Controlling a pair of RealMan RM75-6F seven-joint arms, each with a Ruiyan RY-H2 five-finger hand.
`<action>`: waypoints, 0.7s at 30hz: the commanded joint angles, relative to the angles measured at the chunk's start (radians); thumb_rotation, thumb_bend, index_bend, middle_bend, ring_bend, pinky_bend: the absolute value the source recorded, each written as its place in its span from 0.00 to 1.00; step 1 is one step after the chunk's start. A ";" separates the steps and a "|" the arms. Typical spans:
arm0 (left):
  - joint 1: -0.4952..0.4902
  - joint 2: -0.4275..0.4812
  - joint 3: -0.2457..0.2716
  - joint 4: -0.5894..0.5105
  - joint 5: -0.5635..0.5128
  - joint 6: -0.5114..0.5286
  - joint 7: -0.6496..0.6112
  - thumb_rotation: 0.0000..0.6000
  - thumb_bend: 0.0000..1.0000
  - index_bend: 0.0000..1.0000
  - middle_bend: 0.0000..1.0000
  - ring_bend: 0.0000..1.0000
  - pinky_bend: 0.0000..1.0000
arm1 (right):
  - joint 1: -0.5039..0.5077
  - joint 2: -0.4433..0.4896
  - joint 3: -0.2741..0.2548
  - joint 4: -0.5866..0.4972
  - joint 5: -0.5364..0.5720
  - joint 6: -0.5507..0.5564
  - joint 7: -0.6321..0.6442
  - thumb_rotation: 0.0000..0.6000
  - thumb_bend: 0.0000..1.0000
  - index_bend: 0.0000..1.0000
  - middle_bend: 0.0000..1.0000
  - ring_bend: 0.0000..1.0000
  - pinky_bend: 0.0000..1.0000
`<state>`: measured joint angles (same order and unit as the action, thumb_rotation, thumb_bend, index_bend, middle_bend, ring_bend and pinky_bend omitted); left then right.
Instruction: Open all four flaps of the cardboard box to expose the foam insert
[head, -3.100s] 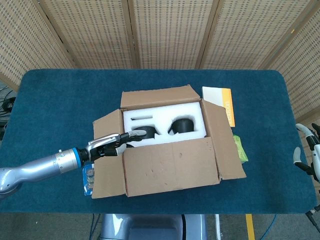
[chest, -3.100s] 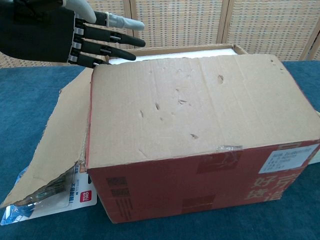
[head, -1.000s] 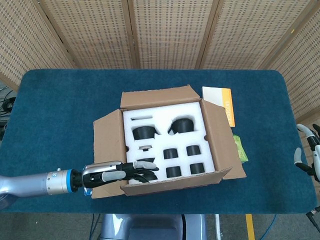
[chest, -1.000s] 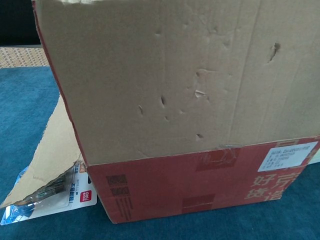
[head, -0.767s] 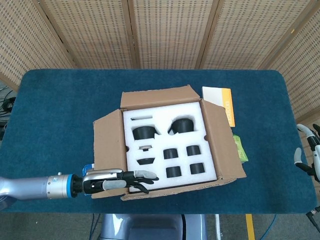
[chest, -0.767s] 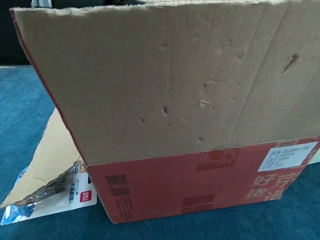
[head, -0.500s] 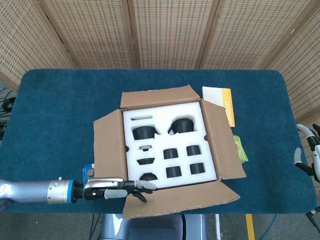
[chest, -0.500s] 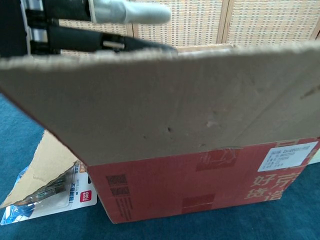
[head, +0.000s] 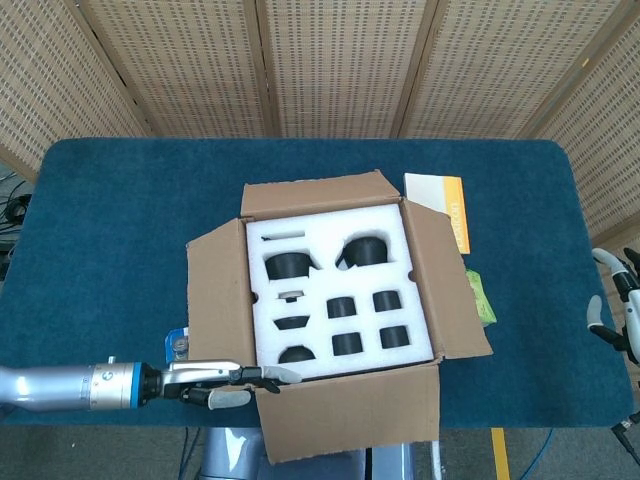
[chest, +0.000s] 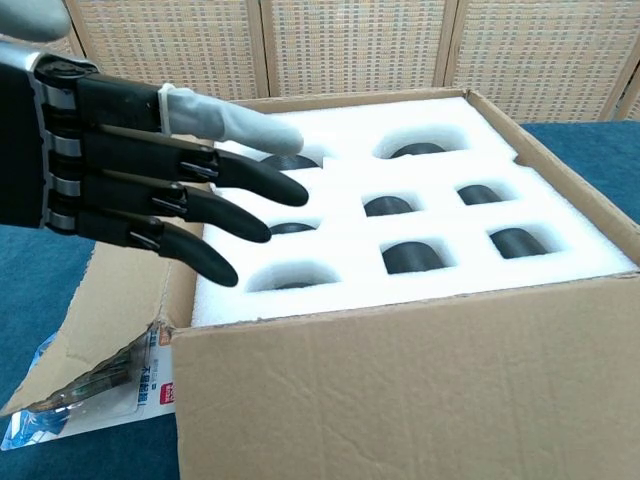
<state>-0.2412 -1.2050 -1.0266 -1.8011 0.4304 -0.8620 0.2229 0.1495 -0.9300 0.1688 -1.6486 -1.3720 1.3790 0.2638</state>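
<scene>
**Two cameras around the cardboard box**

The head view looked steeply down from high above the cardboard box (head: 340, 300), far enough to include the whole blue table (head: 100, 230). The chest view stood low and very near the box's front side, facing the back screen (chest: 350, 45). Both showed the foam insert (head: 335, 285) and the left hand (chest: 130, 180).

A blister pack (chest: 95, 395) is lying on the table beside the cardboard box's (chest: 420, 400) near left corner, showing red-and-white printing too small to read.
</scene>
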 joint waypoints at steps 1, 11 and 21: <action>0.077 0.012 -0.049 -0.047 0.048 0.116 0.121 0.20 0.53 0.00 0.00 0.00 0.05 | 0.002 -0.001 -0.002 0.000 -0.001 -0.004 0.000 1.00 0.67 0.12 0.21 0.00 0.00; 0.307 -0.021 -0.160 -0.155 0.216 0.467 0.404 0.31 0.56 0.00 0.00 0.00 0.05 | 0.017 -0.015 -0.007 0.003 -0.005 -0.026 -0.030 1.00 0.67 0.12 0.21 0.00 0.00; 0.516 -0.119 -0.232 -0.204 0.427 0.679 0.580 0.38 0.56 0.00 0.00 0.00 0.05 | 0.026 -0.039 -0.008 0.016 0.006 -0.040 -0.043 1.00 0.67 0.12 0.21 0.00 0.00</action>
<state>0.2422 -1.3000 -1.2341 -1.9940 0.8056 -0.2141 0.7618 0.1754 -0.9685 0.1606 -1.6324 -1.3663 1.3392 0.2203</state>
